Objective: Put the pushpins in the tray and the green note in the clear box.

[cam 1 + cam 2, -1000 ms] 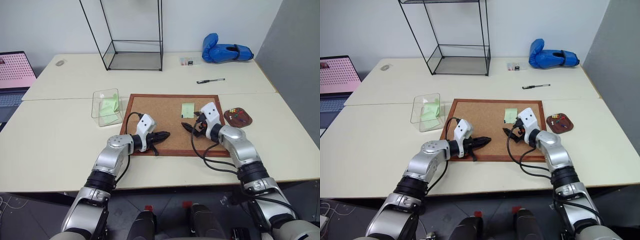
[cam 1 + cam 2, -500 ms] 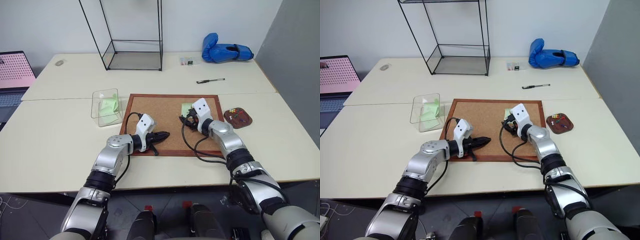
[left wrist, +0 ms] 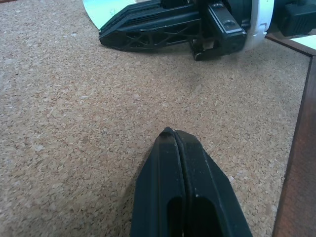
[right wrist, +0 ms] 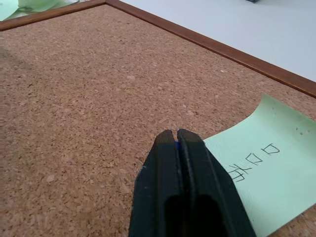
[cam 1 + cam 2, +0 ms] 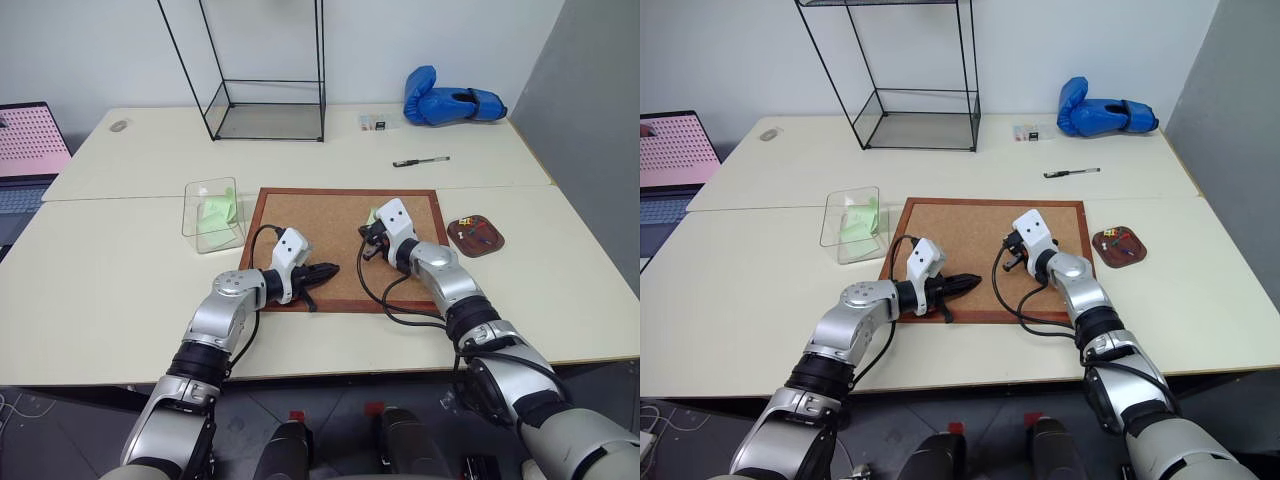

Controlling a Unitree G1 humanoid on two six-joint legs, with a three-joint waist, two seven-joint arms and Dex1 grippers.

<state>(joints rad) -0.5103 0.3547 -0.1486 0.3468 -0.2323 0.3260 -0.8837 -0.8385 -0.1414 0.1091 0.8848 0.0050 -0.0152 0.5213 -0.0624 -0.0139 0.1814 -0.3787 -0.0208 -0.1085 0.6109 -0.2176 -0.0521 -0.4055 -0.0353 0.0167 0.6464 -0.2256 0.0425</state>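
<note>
Green note [image 4: 261, 173] beside closed right gripper [image 4: 177, 134]

Green note [image 4: 256, 168]: running off the right wrist view's edge, part of it lying hidden behind the right gripper [image 4: 176, 134]; whether a pin head is sitting between the closed fingertips is too small to tell. Pushpins [image 5: 474, 232] in the tray [image 5: 490, 245]: showing as tiny specks, count unclear. Laptop [image 5: 25, 160]: being cut off by the picture's edge.
</note>
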